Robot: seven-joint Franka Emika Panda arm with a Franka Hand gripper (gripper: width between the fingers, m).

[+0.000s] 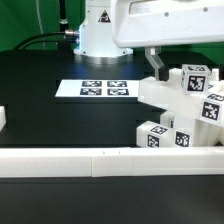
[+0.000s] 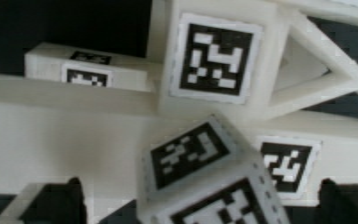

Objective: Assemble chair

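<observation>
Chair: small white plastic model chair of chunky slabs and tagged square posts, against the long low white rail, beside the marker board.
Gripper: two-finger gripper spread wide above the chair, holding nothing.
Technique: probably centre the fingers squarely over one post before closing.

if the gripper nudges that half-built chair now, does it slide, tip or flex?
The chair looks like rigid chunky plastic, so flex seems unlikely. It sits tilted against the long white rail, but a push probably slides it rather than tipping it. Smooth faces and the black table suggest it may skid.
</observation>
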